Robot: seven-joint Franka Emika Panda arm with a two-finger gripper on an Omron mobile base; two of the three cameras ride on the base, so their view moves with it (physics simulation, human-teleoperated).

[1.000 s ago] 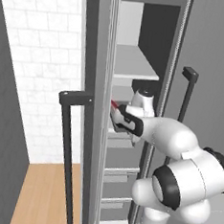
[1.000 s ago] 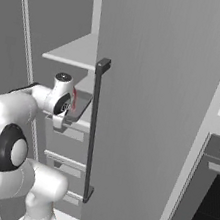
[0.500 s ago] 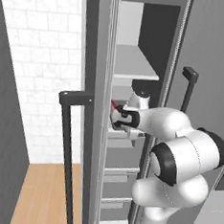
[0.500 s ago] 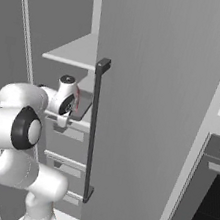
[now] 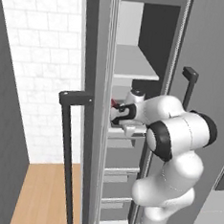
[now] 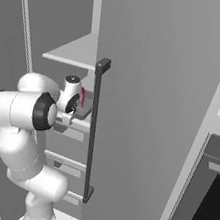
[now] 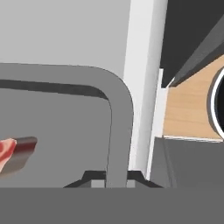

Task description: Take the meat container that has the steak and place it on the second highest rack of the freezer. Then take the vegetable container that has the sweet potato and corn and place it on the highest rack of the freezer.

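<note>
Claw: closed on the grey rim of the meat container, with the two dark tips pinched against the rim wall at the bottom of the hand view. Seen from the left base camera, the claw sits at the front edge of a shelf inside the freezer, with the white arm bent behind it.

The steak lies on the container floor, a red and pink end showing at the left edge of the hand view; a red sliver shows just above the claw in the left base view.

From the right base camera, the container rests level on the shelf below the highest rack. The open freezer door with its black bar handle stands just beside it. A wall oven is further right.
</note>
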